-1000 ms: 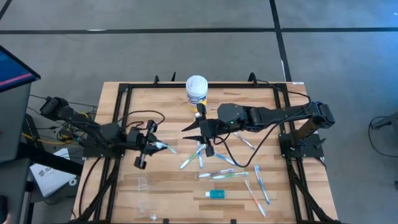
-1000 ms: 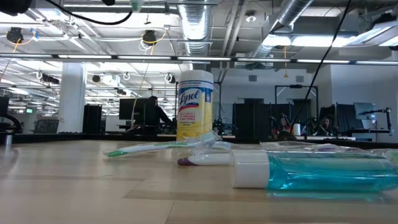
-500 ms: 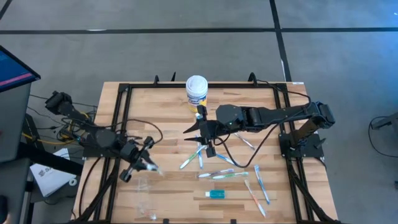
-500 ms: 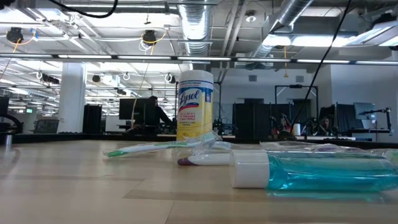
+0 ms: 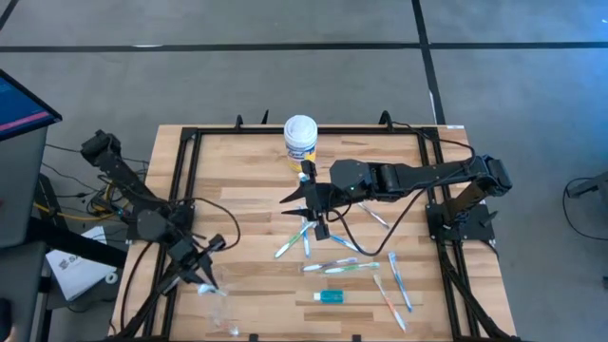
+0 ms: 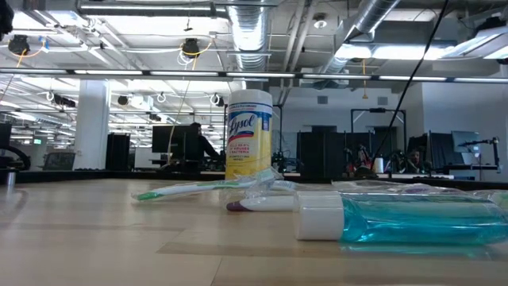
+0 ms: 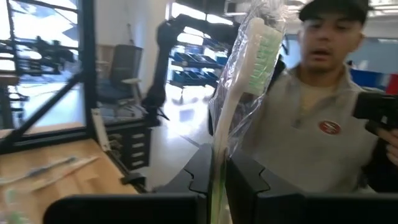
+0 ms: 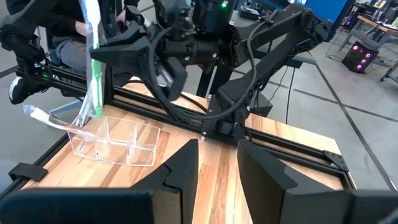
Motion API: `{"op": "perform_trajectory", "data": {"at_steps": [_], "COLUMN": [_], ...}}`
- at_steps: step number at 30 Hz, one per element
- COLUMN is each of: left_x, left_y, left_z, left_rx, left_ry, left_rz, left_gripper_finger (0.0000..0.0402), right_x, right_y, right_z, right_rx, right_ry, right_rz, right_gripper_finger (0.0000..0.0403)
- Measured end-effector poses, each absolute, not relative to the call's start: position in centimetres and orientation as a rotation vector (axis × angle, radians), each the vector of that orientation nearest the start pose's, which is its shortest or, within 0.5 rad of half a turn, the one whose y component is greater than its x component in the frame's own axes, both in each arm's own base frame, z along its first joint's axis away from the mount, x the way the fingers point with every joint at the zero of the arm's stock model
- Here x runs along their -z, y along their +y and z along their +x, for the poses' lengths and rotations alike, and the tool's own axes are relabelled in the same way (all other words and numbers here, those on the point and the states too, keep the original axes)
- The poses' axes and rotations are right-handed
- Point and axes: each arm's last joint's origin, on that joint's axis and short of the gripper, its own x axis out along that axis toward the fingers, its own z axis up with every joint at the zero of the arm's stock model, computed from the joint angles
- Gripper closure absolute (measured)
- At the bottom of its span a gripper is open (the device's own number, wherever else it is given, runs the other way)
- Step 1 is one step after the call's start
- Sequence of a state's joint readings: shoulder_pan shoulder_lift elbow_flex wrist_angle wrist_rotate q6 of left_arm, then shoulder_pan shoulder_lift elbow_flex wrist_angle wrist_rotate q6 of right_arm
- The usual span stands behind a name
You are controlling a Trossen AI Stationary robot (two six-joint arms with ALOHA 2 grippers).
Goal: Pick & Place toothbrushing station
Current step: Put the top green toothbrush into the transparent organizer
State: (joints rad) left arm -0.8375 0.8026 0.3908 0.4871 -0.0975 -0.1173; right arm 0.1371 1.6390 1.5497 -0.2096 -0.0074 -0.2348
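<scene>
at the near edge of the wooden counter the left claw is clenched on one wrapped green-and-white plastic toothbrush, above one clear plastic organiser box. one teal toothpaste tube lies near. about ten loose toothbrushes lie mid-counter, where the right claw hovers, fingers parted, empty. farthest stands one yellow wipes canister.

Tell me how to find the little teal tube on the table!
Find the wooden table, then the scattered toothbrushes on its right half. Just below them, near the front edge, lies the teal tube. It is short, chunky and see-through blue-green with a white cap, while everything nearby is long and thin.
</scene>
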Motion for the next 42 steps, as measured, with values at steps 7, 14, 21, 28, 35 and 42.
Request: {"op": "perform_trajectory", "data": {"at_steps": [7,14,21,28,35,42], "left_x": [-24.6,-23.2,-21.8,-21.4,-21.4,-20.8], "left_y": [-14.9,-16.0,-16.8,-17.7,-18.1,-18.6], "left_z": [12.1,12.6,13.2,12.9,12.5,12.9], "left_rx": [0.808,0.804,0.791,0.826,0.837,0.824], "left_ry": [0.050,0.161,0.249,0.255,0.239,0.243], "left_rz": [-0.135,-0.192,-0.234,-0.234,-0.238,-0.236], "left_gripper_finger": [0.0385,0.0363,0.0371,0.0375,0.0367,0.0373], "right_x": [-37.6,-37.6,-37.6,-37.6,-37.6,-37.6], "right_y": [5.2,5.2,5.2,5.2,5.2,5.2], "right_z": [37.6,37.6,37.7,37.7,37.7,37.7], "right_rx": [-0.178,-0.178,-0.177,-0.172,-0.171,-0.168], "right_ry": [0.280,0.280,0.282,0.282,0.282,0.283], "right_rz": [-0.252,-0.252,-0.244,-0.245,-0.245,-0.244], "right_gripper_finger": [0.0300,0.0300,0.0300,0.0300,0.0300,0.0300]}}
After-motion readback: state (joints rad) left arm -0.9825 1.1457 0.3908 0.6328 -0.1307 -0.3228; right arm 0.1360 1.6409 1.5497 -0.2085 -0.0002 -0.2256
